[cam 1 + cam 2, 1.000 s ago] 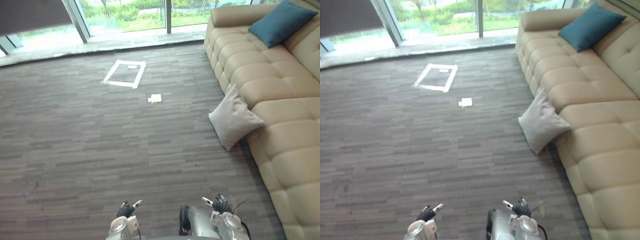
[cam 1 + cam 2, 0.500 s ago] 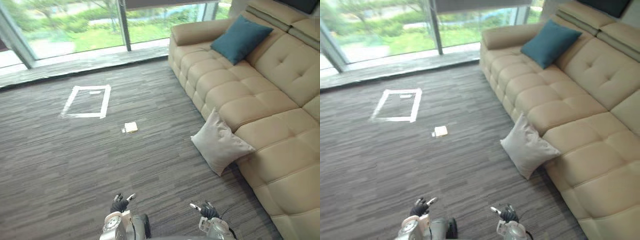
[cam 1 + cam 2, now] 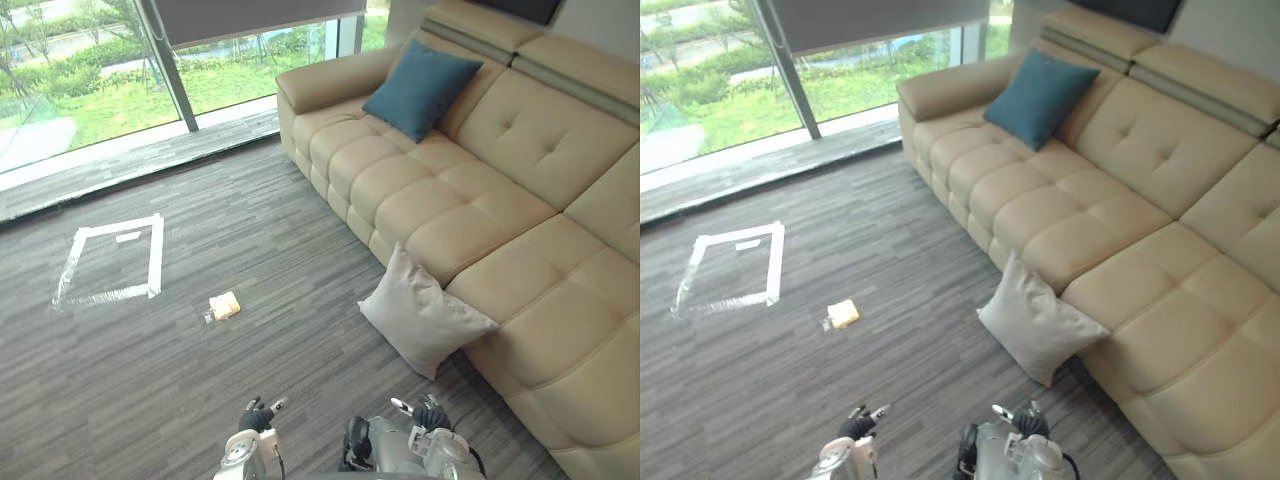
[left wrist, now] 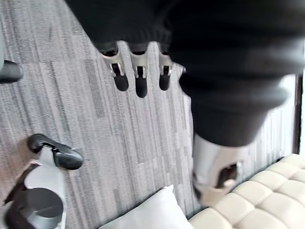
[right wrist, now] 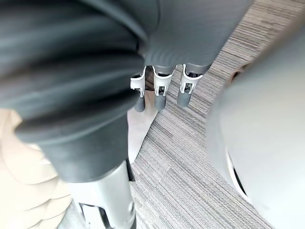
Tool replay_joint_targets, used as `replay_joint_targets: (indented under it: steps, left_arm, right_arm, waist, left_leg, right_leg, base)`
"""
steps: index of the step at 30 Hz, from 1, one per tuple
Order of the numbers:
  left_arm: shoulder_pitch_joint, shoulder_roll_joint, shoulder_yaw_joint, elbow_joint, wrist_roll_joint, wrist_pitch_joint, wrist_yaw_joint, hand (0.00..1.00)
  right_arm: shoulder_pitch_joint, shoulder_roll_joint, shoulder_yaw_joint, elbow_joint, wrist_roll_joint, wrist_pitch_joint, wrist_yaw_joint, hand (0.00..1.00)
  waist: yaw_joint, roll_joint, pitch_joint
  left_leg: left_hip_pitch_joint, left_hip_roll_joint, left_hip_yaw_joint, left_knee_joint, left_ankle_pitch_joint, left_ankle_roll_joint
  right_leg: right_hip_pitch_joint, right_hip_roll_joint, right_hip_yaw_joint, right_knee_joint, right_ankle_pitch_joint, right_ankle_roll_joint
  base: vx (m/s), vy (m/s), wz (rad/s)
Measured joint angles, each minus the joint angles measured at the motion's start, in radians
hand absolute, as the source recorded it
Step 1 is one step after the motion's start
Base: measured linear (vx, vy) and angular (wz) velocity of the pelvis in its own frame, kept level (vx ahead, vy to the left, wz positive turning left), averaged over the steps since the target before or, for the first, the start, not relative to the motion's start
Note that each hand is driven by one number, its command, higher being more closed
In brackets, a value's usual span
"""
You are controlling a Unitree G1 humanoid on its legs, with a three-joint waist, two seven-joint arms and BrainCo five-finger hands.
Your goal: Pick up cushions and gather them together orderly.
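Note:
A pale grey cushion (image 3: pixel 425 322) stands on the carpet, leaning against the front of the beige sofa (image 3: pixel 500 190). A teal cushion (image 3: pixel 420 88) rests against the sofa's back near its far arm. My left hand (image 3: pixel 258 415) and right hand (image 3: pixel 425 413) hang low at the bottom edge, well short of the grey cushion. In the left wrist view the fingers (image 4: pixel 138 78) are straight with nothing held, and a corner of the grey cushion (image 4: pixel 152 214) shows beyond them. The right hand's fingers (image 5: pixel 159 88) are also straight and hold nothing.
A square of white tape (image 3: pixel 110 260) marks the carpet at the left, with a small yellow object (image 3: pixel 224 305) lying near it. Tall windows (image 3: pixel 100 90) line the far side. Open carpet lies between me and the sofa.
The whole picture has shifted as the camera turned, so the sofa and both cushions sit nearer the middle. The cushions have not moved, and both hands stay low with nothing in them.

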Motion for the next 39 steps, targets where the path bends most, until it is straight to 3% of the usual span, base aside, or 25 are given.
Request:
replay_joint_targets:
  steps: [1, 3, 4, 6, 7, 8, 9, 10, 11, 12, 14, 16, 19, 22, 24, 25, 26, 27, 28, 30, 31, 32, 34, 37, 39]
  left_arm:
    - [0.002, 0.005, 0.002, -0.011, 0.000, -0.001, -0.001, 0.00]
    - [0.000, 0.006, -0.001, -0.012, -0.001, -0.001, -0.001, 0.00]
    - [-0.001, 0.005, -0.016, -0.019, -0.001, 0.000, -0.003, 0.00]
    - [0.002, 0.005, -0.030, -0.024, -0.001, 0.000, -0.005, 0.00]
    - [-0.001, 0.003, -0.029, -0.025, -0.001, -0.001, -0.006, 0.00]
    - [-0.001, 0.002, -0.029, -0.025, -0.001, 0.000, -0.006, 0.00]
    - [0.002, -0.001, -0.029, -0.023, 0.000, -0.001, -0.005, 0.00]
    - [0.004, -0.002, -0.030, -0.002, 0.001, 0.000, -0.005, 0.00]
    - [0.004, -0.002, -0.030, 0.006, 0.000, -0.001, -0.005, 0.00]
    - [-0.007, 0.005, -0.011, 0.038, 0.002, -0.001, -0.005, 0.00]
    - [-0.014, 0.006, -0.001, 0.043, 0.009, -0.005, -0.004, 0.00]
    - [-0.007, 0.007, -0.007, 0.045, 0.017, -0.005, -0.004, 0.00]
    - [-0.009, 0.009, -0.030, 0.054, 0.018, -0.005, -0.004, 0.00]
    - [-0.029, 0.025, -0.035, 0.092, 0.018, -0.007, -0.007, 0.00]
    - [-0.039, 0.042, -0.054, 0.124, 0.020, -0.006, -0.008, 0.00]
    - [-0.038, 0.050, -0.066, 0.139, 0.025, -0.007, -0.009, 0.00]
    - [-0.043, 0.049, -0.076, 0.158, 0.040, -0.006, -0.010, 0.00]
    - [-0.042, 0.045, -0.076, 0.159, 0.040, -0.007, -0.011, 0.00]
    - [-0.042, 0.038, -0.077, 0.159, 0.044, -0.009, -0.015, 0.00]
    - [-0.042, 0.030, -0.077, 0.156, 0.047, -0.008, -0.016, 0.00]
    - [-0.040, 0.028, -0.075, 0.138, 0.048, -0.009, -0.017, 0.00]
    - [-0.038, 0.017, -0.068, 0.118, 0.047, -0.009, -0.018, 0.00]
    - [-0.028, 0.008, -0.070, 0.093, 0.046, -0.010, -0.022, 0.00]
    - [-0.024, 0.007, -0.068, 0.062, 0.044, -0.011, -0.018, 0.00]
    - [-0.026, 0.007, -0.069, 0.055, 0.044, -0.011, -0.017, 0.00]
  right_arm:
    - [-0.001, 0.002, 0.000, 0.003, 0.006, 0.001, -0.004, 0.00]
    - [0.000, 0.009, 0.008, 0.011, 0.013, 0.005, -0.007, 0.00]
    - [0.003, 0.012, 0.015, 0.017, 0.014, 0.009, -0.008, 0.00]
    - [0.003, 0.021, 0.011, 0.021, 0.014, 0.013, -0.009, 0.00]
    - [0.001, 0.028, 0.010, 0.021, 0.014, 0.014, -0.013, 0.00]
    - [0.001, 0.030, 0.007, 0.021, 0.014, 0.014, -0.014, 0.00]
    - [0.007, 0.031, 0.003, 0.026, 0.014, 0.015, -0.016, 0.00]
    - [0.010, 0.023, 0.005, 0.034, 0.012, 0.016, -0.015, 0.00]
    - [0.011, 0.019, 0.006, 0.035, 0.011, 0.017, -0.015, 0.00]
    - [0.010, 0.023, 0.009, 0.039, 0.010, 0.025, -0.015, 0.00]
    - [0.020, 0.035, 0.027, 0.032, 0.003, 0.024, -0.013, 0.00]
    - [0.010, 0.043, 0.047, 0.024, -0.003, 0.024, -0.007, 0.00]
    - [0.012, 0.043, 0.041, 0.017, -0.006, 0.021, -0.006, 0.00]
    - [-0.008, 0.041, 0.037, 0.034, -0.006, 0.015, -0.005, 0.00]
    - [-0.037, 0.036, 0.029, 0.062, -0.007, 0.015, -0.004, 0.00]
    - [-0.048, 0.028, 0.027, 0.076, -0.008, 0.012, -0.002, 0.00]
    - [-0.061, 0.011, 0.018, 0.087, -0.010, 0.010, 0.002, 0.00]
    - [-0.066, 0.010, 0.014, 0.093, -0.011, 0.011, 0.002, 0.00]
    - [-0.075, 0.001, 0.000, 0.108, -0.014, 0.011, 0.003, 0.00]
    - [-0.079, -0.006, -0.009, 0.114, -0.016, 0.011, 0.002, 0.00]
    - [-0.072, -0.015, -0.008, 0.114, -0.017, 0.012, 0.002, 0.00]
    - [-0.060, -0.017, 0.001, 0.111, -0.018, 0.012, 0.002, 0.00]
    - [-0.052, -0.022, 0.006, 0.109, -0.017, 0.013, -0.001, 0.00]
    - [-0.045, -0.019, 0.005, 0.107, -0.009, 0.016, -0.004, 0.00]
    - [-0.034, -0.018, 0.004, 0.090, -0.007, 0.020, -0.007, 0.00]
  waist:
    - [0.005, 0.000, 0.009]
    - [0.006, -0.018, 0.019]
    - [0.006, -0.034, 0.019]
    - [0.025, -0.042, 0.016]
    - [0.035, -0.042, 0.013]
    - [0.037, -0.041, 0.013]
    - [0.045, -0.040, 0.010]
    - [0.049, -0.023, -0.001]
    - [0.049, -0.014, -0.006]
    - [0.045, -0.025, -0.021]
    - [0.057, -0.067, -0.031]
    - [0.049, -0.067, -0.025]
    - [0.038, -0.066, -0.025]
    - [0.028, -0.063, -0.024]
    - [0.019, -0.056, -0.018]
    - [0.012, -0.055, -0.010]
    - [0.002, -0.039, 0.002]
    - [0.003, -0.024, 0.006]
    - [0.003, -0.011, 0.008]
    - [0.000, -0.011, 0.009]
    - [-0.001, -0.014, 0.009]
    - [-0.002, -0.017, 0.011]
    - [0.000, -0.016, 0.018]
    - [0.009, -0.017, 0.018]
    - [0.018, -0.016, 0.016]
  left_leg:
    - [-0.064, 0.029, -0.035, 0.153, 0.002, 0.002]
    - [-0.133, 0.032, -0.044, 0.193, -0.031, 0.034]
    - [-0.175, 0.029, -0.042, 0.142, -0.056, 0.045]
    - [-0.201, 0.018, -0.050, -0.007, -0.071, 0.052]
    - [-0.240, -0.022, -0.145, -0.180, -0.071, 0.046]
    - [-0.252, -0.037, -0.184, -0.225, -0.070, 0.044]
    - [-0.256, -0.070, -0.284, -0.353, -0.043, 0.032]
    - [-0.258, -0.068, -0.328, -0.421, 0.030, 0.059]
    - [-0.258, -0.061, -0.326, -0.430, 0.059, 0.071]
    - [-0.237, -0.060, -0.268, -0.412, 0.036, 0.038]
    - [-0.168, -0.076, -0.155, -0.463, 0.010, 0.071]
    - [-0.088, -0.081, -0.086, -0.515, -0.002, 0.088]
    - [0.046, -0.081, -0.025, -0.614, -0.005, 0.092]
    - [0.082, -0.076, 0.013, -0.674, -0.005, 0.092]
    - [0.091, -0.067, 0.024, -0.688, -0.005, 0.091]
    - [0.114, -0.066, 0.022, -0.691, -0.009, 0.085]
    - [0.153, -0.054, 0.014, -0.691, -0.019, 0.067]
    - [0.161, -0.045, 0.013, -0.689, -0.019, 0.065]
    - [0.175, -0.036, 0.006, -0.680, 0.004, 0.031]
    - [0.170, -0.031, -0.013, -0.612, 0.017, 0.013]
    - [0.120, -0.012, -0.046, -0.455, 0.018, 0.009]
    - [0.035, 0.018, -0.085, -0.247, 0.046, -0.034]
    - [-0.079, 0.068, -0.114, 0.005, 0.051, -0.050]
    - [-0.134, 0.075, -0.093, 0.000, -0.014, -0.027]
    - [-0.139, 0.034, -0.096, -0.261, -0.031, 0.006]
  right_leg:
    - [0.060, 0.028, 0.034, -0.032, -0.017, -0.007]
    - [0.144, 0.032, 0.085, -0.084, -0.027, -0.002]
    - [0.188, 0.032, 0.122, -0.125, -0.023, 0.004]
    - [0.216, 0.031, 0.175, -0.149, -0.017, 0.018]
    - [0.236, 0.027, 0.234, -0.166, -0.023, 0.044]
    - [0.240, 0.023, 0.250, -0.170, -0.025, 0.050]
    - [0.244, 0.020, 0.303, -0.168, -0.040, 0.084]
    - [0.245, 0.025, 0.337, -0.164, -0.063, 0.118]
    - [0.246, 0.028, 0.348, -0.161, -0.072, 0.129]
    - [0.237, 0.011, 0.405, -0.094, -0.103, 0.163]
    - [0.122, -0.030, 0.418, 0.112, -0.084, 0.225]
    - [0.028, -0.060, 0.359, 0.267, -0.050, 0.251]
    - [-0.005, -0.117, 0.162, 0.290, -0.063, 0.239]
    - [-0.064, -0.103, 0.071, 0.129, -0.050, 0.209]
    - [-0.089, -0.070, 0.071, -0.018, 0.019, 0.168]
    - [-0.082, -0.050, 0.083, -0.157, 0.126, 0.147]
    - [-0.034, -0.024, 0.082, -0.188, 0.212, 0.097]
    - [-0.022, -0.016, 0.081, -0.187, 0.214, 0.096]
    - [-0.023, -0.011, 0.086, -0.150, 0.169, 0.081]
    - [-0.014, -0.014, 0.088, -0.109, 0.117, 0.070]
    - [0.024, -0.014, 0.083, -0.115, 0.092, 0.069]
    - [0.068, -0.010, 0.076, -0.135, 0.076, 0.065]
    - [0.136, 0.011, 0.074, -0.167, 0.060, 0.055]
    - [0.197, 0.023, 0.088, -0.206, 0.059, 0.053]
    - [0.208, 0.024, 0.122, -0.214, 0.053, 0.067]
  base:
    - [0.44, -0.002, -0.85]
    - [0.47, 0.006, -0.86]
    - [0.39, 0.046, -0.94]
    - [0.38, 0.099, -1.08]
    - [0.31, 0.131, -0.94]
    - [0.39, 0.198, -1.29]
    - [0.43, 0.309, -1.22]
    - [0.35, 0.270, -1.24]
    - [0.43, 0.412, -1.27]
    - [0.29, 0.297, -1.09]
    - [0.28, 0.331, -1.34]
    - [0.19, 0.287, -1.20]
    - [0.22, 0.230, -0.63]
    - [0.19, 0.031, -0.33]
    - [0.25, -0.081, -0.27]
    - [0.32, -0.157, -0.19]
    - [0.34, -0.165, -0.19]
    - [0.33, -0.161, -0.21]
    - [0.35, -0.219, -0.20]
    - [0.26, -0.203, -0.05]
    - [0.23, -0.212, 0.21]
    - [0.23, -0.212, 0.22]
    - [0.21, -0.144, 0.02]
    - [0.20, -0.080, -0.28]
    - [0.18, 0.026, -0.47]
